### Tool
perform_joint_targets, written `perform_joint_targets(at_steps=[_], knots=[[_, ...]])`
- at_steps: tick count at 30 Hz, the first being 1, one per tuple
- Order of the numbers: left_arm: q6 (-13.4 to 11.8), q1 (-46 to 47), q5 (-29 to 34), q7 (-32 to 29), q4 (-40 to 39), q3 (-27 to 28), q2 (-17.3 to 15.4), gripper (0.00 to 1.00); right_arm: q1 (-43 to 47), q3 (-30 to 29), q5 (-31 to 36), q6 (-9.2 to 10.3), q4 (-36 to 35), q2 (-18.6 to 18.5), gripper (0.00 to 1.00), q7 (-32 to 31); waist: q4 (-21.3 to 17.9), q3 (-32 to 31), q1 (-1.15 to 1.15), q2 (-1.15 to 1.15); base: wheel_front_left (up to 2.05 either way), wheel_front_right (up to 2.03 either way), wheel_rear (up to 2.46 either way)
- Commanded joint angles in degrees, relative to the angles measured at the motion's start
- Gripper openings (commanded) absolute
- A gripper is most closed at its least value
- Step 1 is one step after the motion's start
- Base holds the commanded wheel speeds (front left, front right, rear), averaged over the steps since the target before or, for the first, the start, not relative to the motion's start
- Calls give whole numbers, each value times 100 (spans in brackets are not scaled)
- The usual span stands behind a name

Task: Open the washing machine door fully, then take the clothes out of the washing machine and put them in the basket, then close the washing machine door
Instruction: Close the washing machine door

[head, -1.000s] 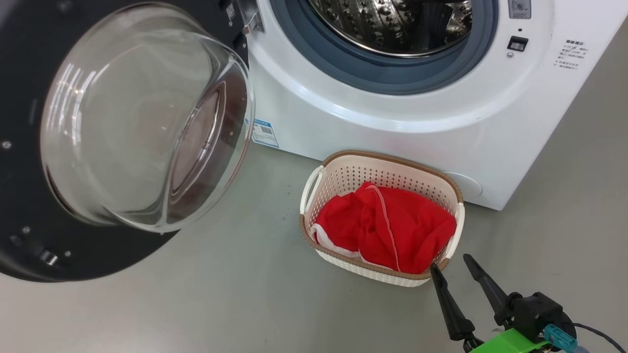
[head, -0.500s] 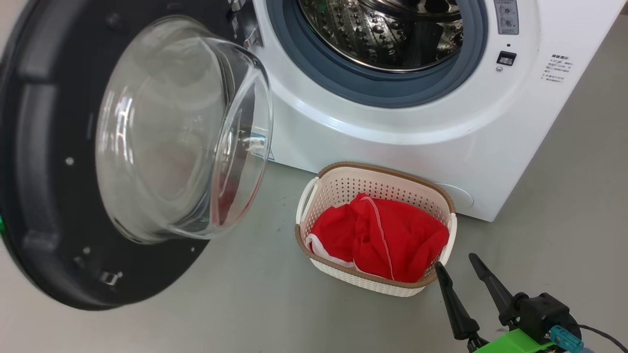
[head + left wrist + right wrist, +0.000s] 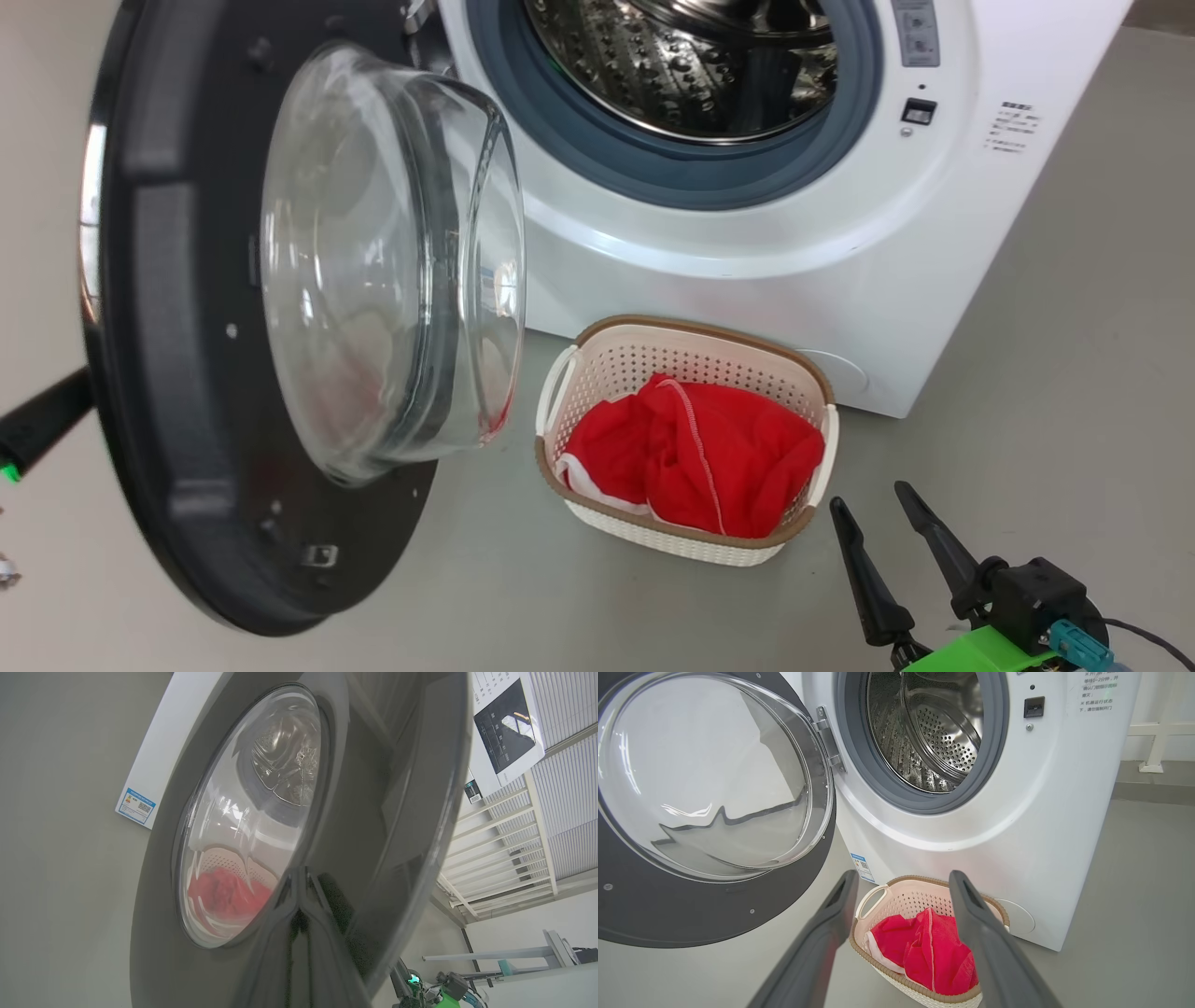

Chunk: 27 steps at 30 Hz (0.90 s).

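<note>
I've got the clothes [image 3: 691,462] in the basket [image 3: 686,329], only the washing machine door [image 3: 177,373] left to shut: left fingers [image 3: 280,942] pinched together against it, right fingers [image 3: 864,574] spread, empty.

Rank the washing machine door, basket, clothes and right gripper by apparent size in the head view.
1. washing machine door, nearest, so enlarged
2. basket
3. clothes
4. right gripper, cropped by the frame, so unsure

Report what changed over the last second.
The washing machine door has swung partway toward the washing machine, with the shut left gripper against its outer face. The clothes stayed in the basket; the right gripper stayed open.
</note>
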<state>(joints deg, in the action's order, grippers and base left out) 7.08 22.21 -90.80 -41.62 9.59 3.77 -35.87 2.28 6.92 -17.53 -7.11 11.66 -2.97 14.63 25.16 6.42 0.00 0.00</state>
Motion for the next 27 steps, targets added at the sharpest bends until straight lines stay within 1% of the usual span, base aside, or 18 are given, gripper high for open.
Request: perform_joint_targets(at_steps=[1,10,18,24,27], knots=[[41,108,11,-80,-240,189,-234,0,-2,128,68,-37,-160,7,100,37,-79,-41,0,0,0,0,0],[41,101,130,-83,-743,-60,-30,0,85,98,138,-37,-207,8,100,37,-385,-85,0,0,0,0,0],[41,272,237,175,-1161,-339,278,0,131,45,161,-37,-241,8,100,37,-589,-81,0,0,0,0,0],[41,386,307,393,-1227,-526,433,0,116,36,142,-37,-258,9,100,37,-700,-63,0,0,0,0,0],[41,437,315,505,-1198,-605,422,0,92,31,132,-37,-264,9,100,37,-740,-45,0,0,0,0,0]])
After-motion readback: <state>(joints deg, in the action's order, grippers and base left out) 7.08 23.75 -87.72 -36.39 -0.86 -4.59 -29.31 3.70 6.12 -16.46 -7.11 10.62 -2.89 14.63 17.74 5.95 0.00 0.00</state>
